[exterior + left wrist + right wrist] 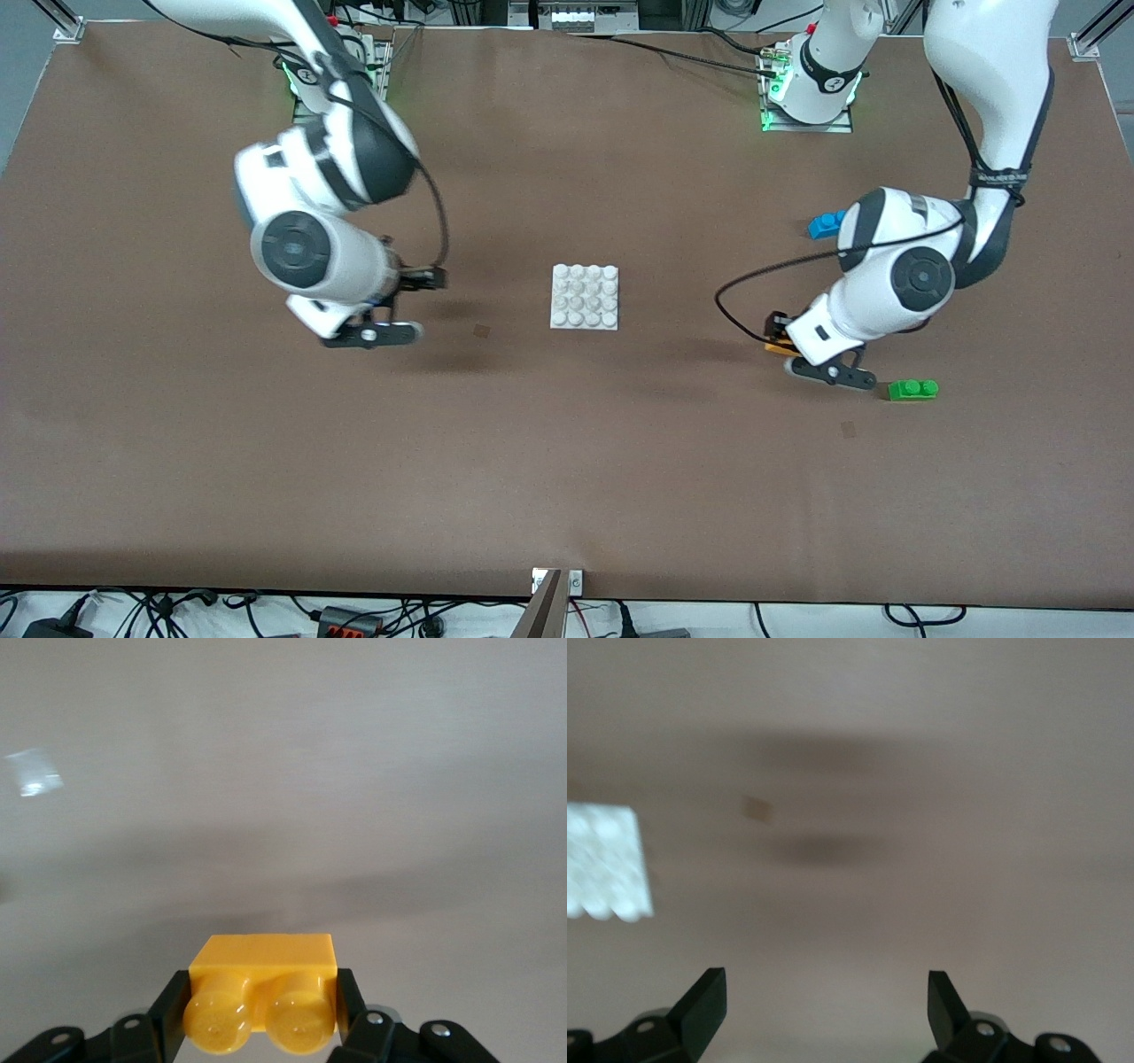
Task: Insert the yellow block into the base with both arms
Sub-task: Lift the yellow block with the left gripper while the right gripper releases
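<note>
In the front view, the thing we find nearest the camera is the green brick (912,389), lying on the brown desk (567,478) toward the left arm's end. Just beside it, the left gripper (781,344) hangs low over the desk with the yellow block (780,347) showing as an orange sliver at its tip. The white base (585,297) sits mid-desk, well apart from both grippers. The blue brick (825,224) lies farther from the camera, partly hidden by the left arm. The right gripper (415,304) hovers over bare desk toward the right arm's end.

In the left wrist view, we see the left gripper (261,1014) clamped on the yellow block (263,988), one finger against each short end, its two studs facing the lens.

In the right wrist view, the right gripper (827,997) has its fingers (704,1001) spread wide with nothing between them. The pale patch at the edge is probably the base (607,862), though it is blurred.
</note>
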Tool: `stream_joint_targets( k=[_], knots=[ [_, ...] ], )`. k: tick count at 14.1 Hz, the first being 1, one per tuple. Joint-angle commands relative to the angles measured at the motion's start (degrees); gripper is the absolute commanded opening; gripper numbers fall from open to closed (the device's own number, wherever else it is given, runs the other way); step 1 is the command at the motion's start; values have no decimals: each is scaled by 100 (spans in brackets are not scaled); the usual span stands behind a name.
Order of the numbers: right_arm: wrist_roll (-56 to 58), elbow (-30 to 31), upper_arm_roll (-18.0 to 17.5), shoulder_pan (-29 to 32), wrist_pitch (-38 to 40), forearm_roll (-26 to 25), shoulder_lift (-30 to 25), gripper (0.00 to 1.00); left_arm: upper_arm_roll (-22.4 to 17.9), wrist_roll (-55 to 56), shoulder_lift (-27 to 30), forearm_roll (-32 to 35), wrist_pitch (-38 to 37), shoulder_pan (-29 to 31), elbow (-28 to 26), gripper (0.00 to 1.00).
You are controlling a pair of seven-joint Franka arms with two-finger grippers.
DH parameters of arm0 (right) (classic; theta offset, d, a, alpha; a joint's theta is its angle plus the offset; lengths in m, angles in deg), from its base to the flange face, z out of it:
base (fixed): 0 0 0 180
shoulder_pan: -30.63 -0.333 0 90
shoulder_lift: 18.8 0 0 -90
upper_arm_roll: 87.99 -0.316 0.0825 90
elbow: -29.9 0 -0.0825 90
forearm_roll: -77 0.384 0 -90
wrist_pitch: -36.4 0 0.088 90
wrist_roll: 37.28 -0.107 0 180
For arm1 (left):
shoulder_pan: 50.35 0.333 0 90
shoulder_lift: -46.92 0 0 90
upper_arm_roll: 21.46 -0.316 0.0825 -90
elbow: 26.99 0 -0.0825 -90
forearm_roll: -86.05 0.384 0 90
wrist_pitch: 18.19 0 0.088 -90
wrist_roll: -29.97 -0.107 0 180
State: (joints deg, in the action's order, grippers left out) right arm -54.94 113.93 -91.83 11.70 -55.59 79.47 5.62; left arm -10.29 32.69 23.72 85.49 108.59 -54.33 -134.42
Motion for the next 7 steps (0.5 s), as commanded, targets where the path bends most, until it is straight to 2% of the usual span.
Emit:
stream_joint_targets(
  k=[1,5,7],
  knots=[
    [779,140,-30,773,532,-89,-630,100,427,325,150,-102,-22,-129,-68,61],
    [2554,139,-4,1864,797,-141,-1306,100,1140,1527,45,-84,257,-147,-6,61],
    [2846,131,14,1972,876,-578,-1510,100,1238,1792,-122,-67,635,-269,3,61]
  ],
)
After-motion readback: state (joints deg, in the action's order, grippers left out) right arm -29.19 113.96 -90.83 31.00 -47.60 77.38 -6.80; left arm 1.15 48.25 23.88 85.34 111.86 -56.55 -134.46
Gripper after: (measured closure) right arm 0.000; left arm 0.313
